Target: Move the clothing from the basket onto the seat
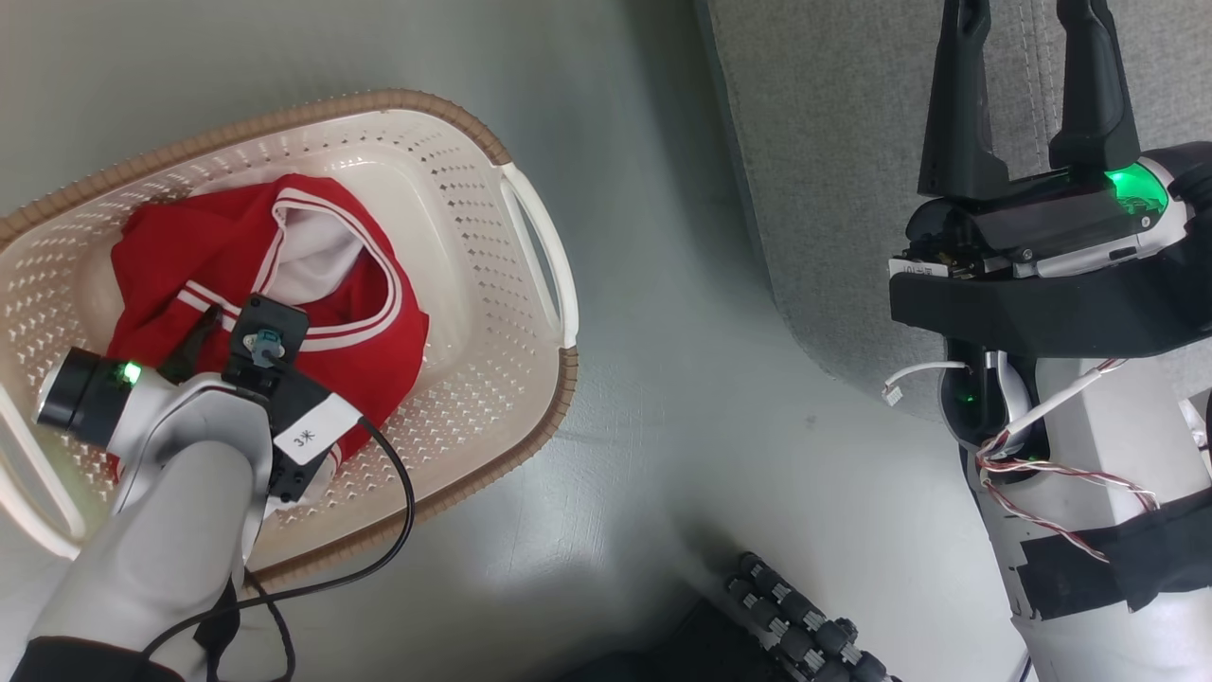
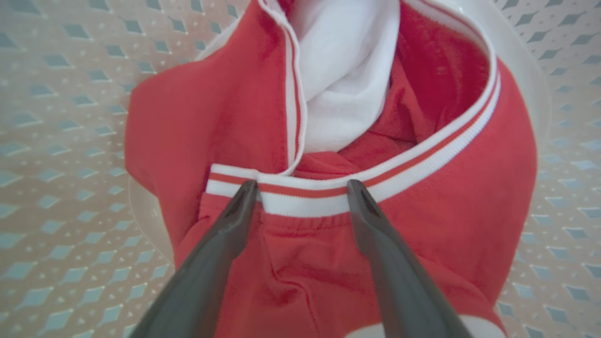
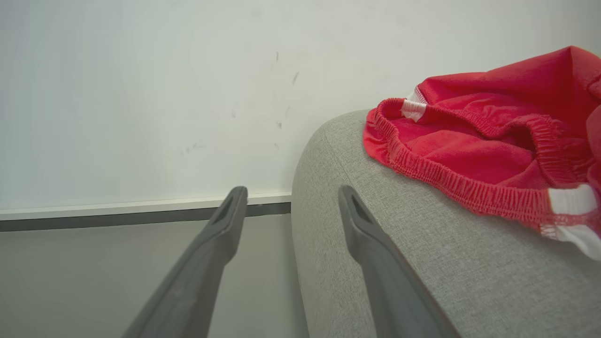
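Observation:
The cream perforated basket (image 1: 473, 237) stands on the floor at the left. A red jersey (image 1: 170, 265) with white-striped trim lies crumpled in it. My left gripper (image 2: 303, 188) points down into the basket (image 2: 56, 141), open, its fingertips (image 2: 244, 197) resting on the jersey's (image 2: 197, 117) white striped band, one on each side of a fold. The grey seat (image 1: 852, 189) is at the upper right. My right gripper (image 1: 1027, 76) hangs open over the seat's edge, holding nothing. In the right wrist view the gripper (image 3: 291, 195) straddles the seat's (image 3: 422, 263) corner, and red shorts (image 3: 469, 155) lie on the seat.
Grey floor (image 1: 663, 379) separates the basket from the seat. A black cable (image 1: 398, 511) loops from my left wrist over the basket's rim. My roller wheel (image 1: 805, 635) shows at the bottom. A white wall (image 3: 141, 94) with a baseboard stands behind the seat.

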You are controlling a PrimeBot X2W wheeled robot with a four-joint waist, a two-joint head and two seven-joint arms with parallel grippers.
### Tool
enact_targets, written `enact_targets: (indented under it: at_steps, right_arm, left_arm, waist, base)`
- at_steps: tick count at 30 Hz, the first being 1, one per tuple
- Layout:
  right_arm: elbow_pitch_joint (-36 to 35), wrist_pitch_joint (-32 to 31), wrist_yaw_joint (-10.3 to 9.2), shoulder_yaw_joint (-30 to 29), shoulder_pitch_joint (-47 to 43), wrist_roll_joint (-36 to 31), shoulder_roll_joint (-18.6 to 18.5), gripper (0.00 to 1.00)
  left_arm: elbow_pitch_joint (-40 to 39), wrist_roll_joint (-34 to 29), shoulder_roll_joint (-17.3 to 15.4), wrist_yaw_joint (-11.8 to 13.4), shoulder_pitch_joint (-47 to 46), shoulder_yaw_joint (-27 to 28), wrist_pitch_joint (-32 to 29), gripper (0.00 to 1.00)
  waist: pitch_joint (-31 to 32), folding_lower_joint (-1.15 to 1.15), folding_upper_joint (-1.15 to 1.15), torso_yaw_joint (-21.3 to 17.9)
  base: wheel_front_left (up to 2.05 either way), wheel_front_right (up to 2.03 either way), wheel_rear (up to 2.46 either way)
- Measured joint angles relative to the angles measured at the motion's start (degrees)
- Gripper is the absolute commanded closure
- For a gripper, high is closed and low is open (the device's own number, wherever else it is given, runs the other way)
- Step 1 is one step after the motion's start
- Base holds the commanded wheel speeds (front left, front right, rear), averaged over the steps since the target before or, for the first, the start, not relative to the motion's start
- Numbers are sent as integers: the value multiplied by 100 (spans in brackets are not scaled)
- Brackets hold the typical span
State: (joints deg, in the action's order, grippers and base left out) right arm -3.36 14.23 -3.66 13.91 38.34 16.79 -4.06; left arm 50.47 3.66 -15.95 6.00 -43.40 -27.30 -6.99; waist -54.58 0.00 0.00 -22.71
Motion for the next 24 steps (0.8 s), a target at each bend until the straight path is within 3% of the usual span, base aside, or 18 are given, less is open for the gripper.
enact_targets:
  at_steps: [12, 13, 14, 16, 24]
  right_arm:
    - [80, 7, 22, 74, 108, 58, 32, 0]
    - [82, 7, 22, 81, 108, 58, 34, 0]
    - [89, 7, 22, 83, 108, 58, 35, 0]
    - [121, 24, 23, 83, 108, 59, 38, 0]
    - [265, 48, 33, 58, 107, 59, 45, 0]
  left_arm:
    - [389, -144, 102, 62, -171, -51, -256, 0]
    - [422, -157, 109, 62, -203, -51, -283, 23]
    - [439, -180, 118, 63, -222, -51, -294, 60]
    - [475, -183, 147, 65, -236, -53, -300, 100]
    - [481, -233, 390, 104, -255, -86, -180, 100]
  waist:
    - [-44, 0, 0, -103]
    - [-46, 0, 0, -110]
    - [-48, 0, 0, -117]
    - [-52, 0, 0, -131]
    - [29, 0, 0, -111]
  base:
    - [0, 0, 0]
    - [0, 0, 0]
    - [0, 0, 0]
    - [0, 0, 0]
    - [0, 0, 0]
